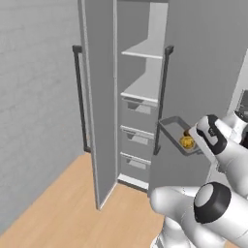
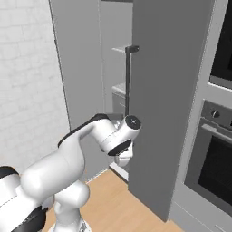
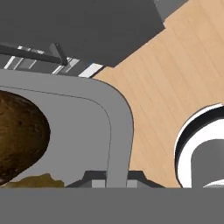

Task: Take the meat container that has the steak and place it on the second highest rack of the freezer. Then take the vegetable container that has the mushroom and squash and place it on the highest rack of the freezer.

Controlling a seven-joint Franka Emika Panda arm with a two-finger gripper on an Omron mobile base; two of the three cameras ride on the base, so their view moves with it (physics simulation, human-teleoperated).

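Grey vegetable container [image 1: 170,130] is being held by the claw [image 3: 117,178], which is clamped narrowly on its rim.

The mushroom and squash [image 1: 187,140] are being carried in the tray just ahead of the claw; in the hand view the brown mushroom [image 3: 17,133] is lying left of the claw. The freezer [image 1: 138,92] is being faced beyond the claw, door [image 1: 99,97] swung open, white shelves [image 1: 143,51] above the claw, wooden floor [image 1: 63,208] below.
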